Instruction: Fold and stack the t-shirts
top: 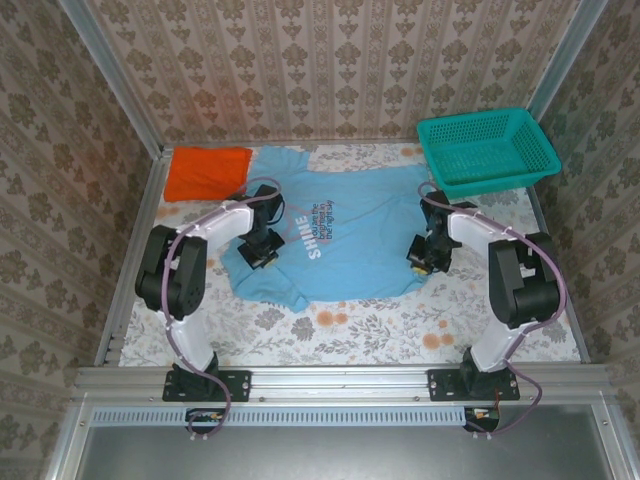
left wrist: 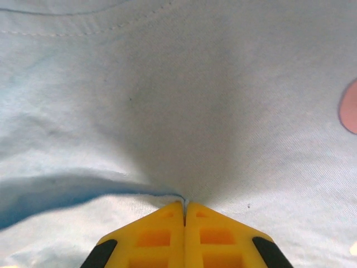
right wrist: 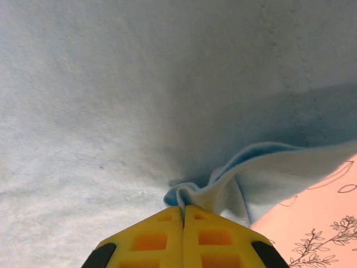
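The light blue t-shirt (top: 335,235) lies spread flat in the middle of the table (top: 400,330), print side up, and each arm has taken one side of it, which suits a fold that needs both edges lifted together. The left gripper (left wrist: 184,215) has its yellow fingers pressed together on a thin lip of the cloth near the shirt's left edge; the fabric rises in a shallow tent toward the tips. The right gripper (right wrist: 183,211) pinches a small bunched fold at the shirt's right edge, where the cloth curls over itself and bares the pinkish floral table cover beside it. Whether either grip is on a sleeve or a side seam is hard to tell. The cloth is a soft, matte knit with stitched hems, limp enough to drape and crease wherever it is lifted. The orange t-shirt (top: 207,172) sits as a flat rectangle at the far left corner, probably placed as the base of the stack. A teal mesh basket (top: 485,150), rigid plastic, stands at the far right corner, right beside the blue shirt
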Available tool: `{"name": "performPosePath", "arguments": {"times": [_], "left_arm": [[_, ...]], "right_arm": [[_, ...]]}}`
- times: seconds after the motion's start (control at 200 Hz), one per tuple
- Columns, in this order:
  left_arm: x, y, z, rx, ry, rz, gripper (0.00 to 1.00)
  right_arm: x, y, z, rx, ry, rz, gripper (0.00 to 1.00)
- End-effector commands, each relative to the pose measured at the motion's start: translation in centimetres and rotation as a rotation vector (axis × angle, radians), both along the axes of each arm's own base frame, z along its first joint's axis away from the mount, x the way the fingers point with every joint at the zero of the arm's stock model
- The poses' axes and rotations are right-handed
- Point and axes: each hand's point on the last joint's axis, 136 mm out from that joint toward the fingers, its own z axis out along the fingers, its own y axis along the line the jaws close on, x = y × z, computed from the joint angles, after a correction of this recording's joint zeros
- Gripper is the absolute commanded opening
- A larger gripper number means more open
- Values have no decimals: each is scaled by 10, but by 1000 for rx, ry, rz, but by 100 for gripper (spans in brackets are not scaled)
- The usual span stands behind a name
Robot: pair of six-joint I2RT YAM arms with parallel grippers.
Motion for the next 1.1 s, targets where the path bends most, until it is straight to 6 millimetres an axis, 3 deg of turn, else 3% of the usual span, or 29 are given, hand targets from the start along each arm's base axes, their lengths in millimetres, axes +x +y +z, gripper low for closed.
{"name": "performPosePath", "arguments": {"times": [0.0, 0.205, 0.345, 0.68, 0.875, 1.09], "left_arm": [[-19, 12, 12, 40, 4, -65, 0], [-44, 26, 18, 54, 12, -116, 0], [-70, 22, 13, 33, 33, -174, 0], [-133, 42, 28, 35, 62, -250, 0], [-169, 63, 31, 96, 87, -228, 0], [-180, 71, 30, 112, 102, -218, 0]], "right_arm": [[-14, 0, 5, 31, 15, -4, 1], [-33, -7, 6, 61, 36, -39, 1], [-49, -13, 4, 72, 59, -54, 1], [-111, -28, -13, 165, 136, -242, 0], [-126, -26, -18, 217, 134, -337, 0], [-133, -39, -19, 244, 107, -481, 0]]}}
